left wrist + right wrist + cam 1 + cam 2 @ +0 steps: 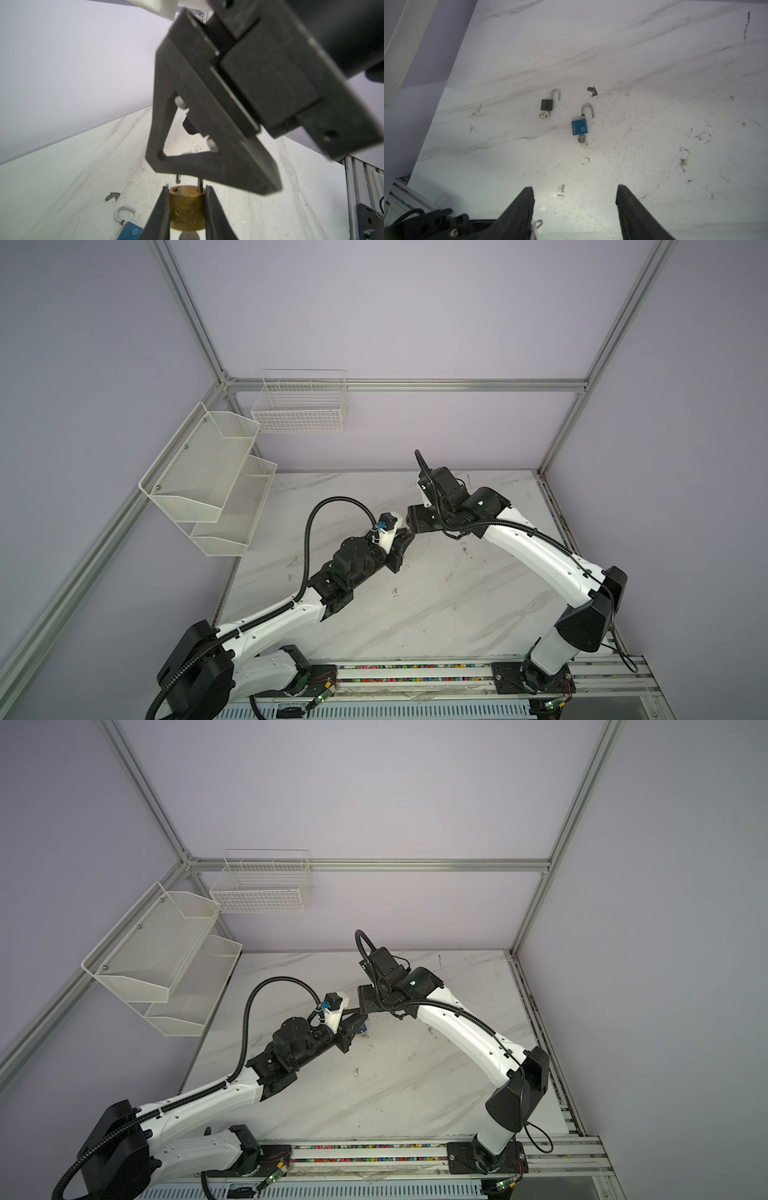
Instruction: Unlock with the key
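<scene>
In both top views my left tool (404, 538) and right tool (412, 526) meet above the middle of the bench (436, 614). In the left wrist view, the left tool is clamped on the brass padlock (187, 209). One shackle end sits clear of its hole, and a blurred grey key (188, 235) head shows beneath. In the right wrist view, the right tool's fingers stand apart and empty. A blue padlock (580, 128) and a black padlock (547, 105) lie on the bench, shackles open and keys in.

Almost touching over the table (415, 1094), near its middle: left gripper (358, 1017) and right gripper (369, 1011). Just beneath, peeking out: blue lock (363, 1029). On the walls: mesh shelf (153, 952), wire basket (262, 886).
</scene>
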Tool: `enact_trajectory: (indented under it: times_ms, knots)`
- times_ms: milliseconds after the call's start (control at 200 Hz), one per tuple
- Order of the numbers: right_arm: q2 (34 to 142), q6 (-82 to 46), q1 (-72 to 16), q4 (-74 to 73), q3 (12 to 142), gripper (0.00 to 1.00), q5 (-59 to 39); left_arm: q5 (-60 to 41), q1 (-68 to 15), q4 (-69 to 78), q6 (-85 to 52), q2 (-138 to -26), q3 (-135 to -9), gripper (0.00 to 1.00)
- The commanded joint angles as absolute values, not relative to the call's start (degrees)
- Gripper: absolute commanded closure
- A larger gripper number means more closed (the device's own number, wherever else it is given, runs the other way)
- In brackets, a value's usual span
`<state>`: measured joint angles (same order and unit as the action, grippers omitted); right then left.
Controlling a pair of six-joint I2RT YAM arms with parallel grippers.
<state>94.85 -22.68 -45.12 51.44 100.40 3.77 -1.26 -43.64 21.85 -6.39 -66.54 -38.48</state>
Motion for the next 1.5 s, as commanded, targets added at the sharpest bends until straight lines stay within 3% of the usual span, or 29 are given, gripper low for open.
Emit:
enact_trajectory:
  times_ms: [0,960,1495]
  knots:
    - [95.1,-22.5,-44.1,54.4,101.3,0.33,3.2,-0.9,-43.9,25.9,-4.8,-65.7,-35.8,1.0]
    - [85.3,-18.2,-40.6,51.1,94.0,0.33,-10.6,-0.4,-44.0,28.5,-4.7,-65.2,-36.2,1.0]
    - [84.7,-17.6,-39.2,50.2,91.6,0.33,-11.1,-0.2,-44.0,29.5,-5.6,-65.8,-36.7,1.0]
